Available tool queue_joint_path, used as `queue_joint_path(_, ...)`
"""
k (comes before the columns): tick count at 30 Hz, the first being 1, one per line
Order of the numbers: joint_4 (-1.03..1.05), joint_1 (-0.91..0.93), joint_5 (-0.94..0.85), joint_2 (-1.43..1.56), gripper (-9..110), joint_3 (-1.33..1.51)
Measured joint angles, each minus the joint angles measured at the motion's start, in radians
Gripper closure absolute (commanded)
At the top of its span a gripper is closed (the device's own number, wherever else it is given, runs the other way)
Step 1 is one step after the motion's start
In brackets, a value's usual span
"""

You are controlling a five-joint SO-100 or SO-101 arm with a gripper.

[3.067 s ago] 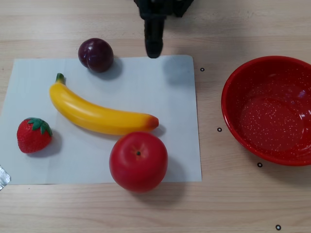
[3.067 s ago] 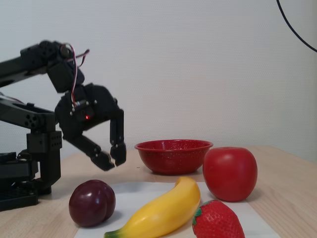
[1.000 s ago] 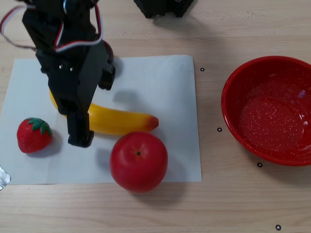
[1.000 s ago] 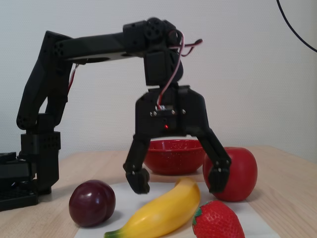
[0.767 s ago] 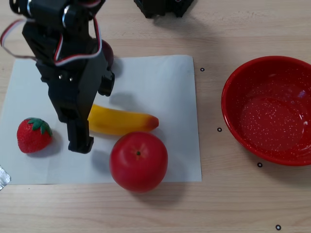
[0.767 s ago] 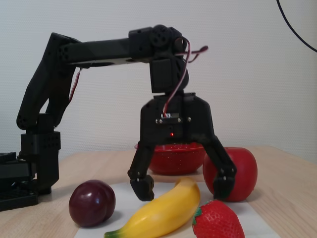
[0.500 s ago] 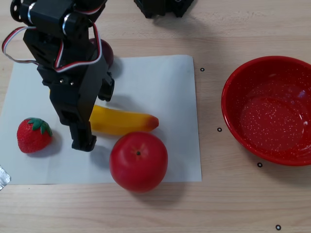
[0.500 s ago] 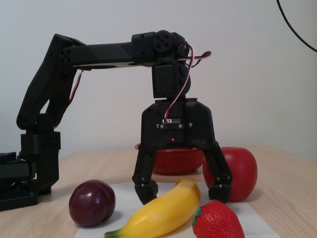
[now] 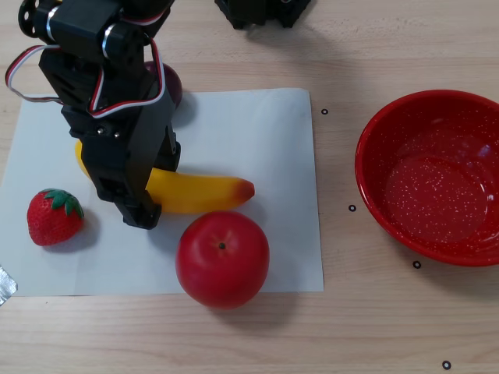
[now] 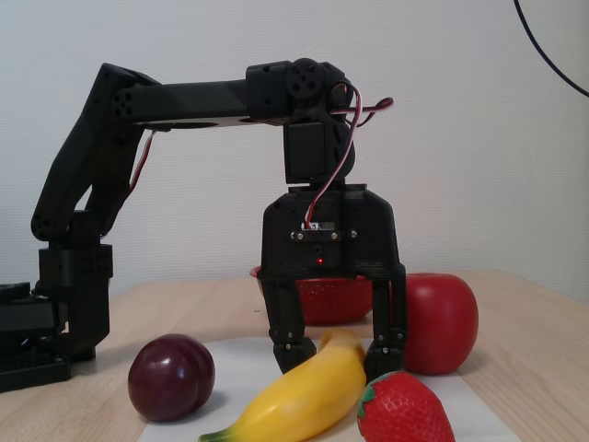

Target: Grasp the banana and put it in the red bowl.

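Now my gripper (image 10: 339,350) straddles the banana (image 10: 308,396) with fingers spread, seemingly just touching its sides. It lies on white paper (image 9: 234,140), and the red bowl (image 9: 437,175) sits well apart.

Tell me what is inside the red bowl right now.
The red bowl holds nothing: the other view shows only its speckled bottom. The banana lies on the white paper, the gripper straddling it. In the fixed view the bowl's inside is hidden.

on wooden counter (image 9: 390,327): white paper sheet (image 9: 249,148) bearing banana (image 9: 199,192), apple (image 9: 222,259), strawberry (image 9: 54,216), and a dark plum (image 9: 170,84) part-hidden by the arm. black end effector (image 9: 152,206) straddles banana. red bowl (image 9: 433,175) right, off the sheet.
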Motion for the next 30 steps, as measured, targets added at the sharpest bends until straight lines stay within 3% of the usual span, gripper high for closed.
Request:
queue_joint_path(16,0.268,-0.002,0.028,0.037,101,0.003)
queue_joint_path(24,0.357,0.021,0.072,0.514,101,0.0)
queue_joint_path(30,0.379,0.029,0.092,0.589,101,0.002)
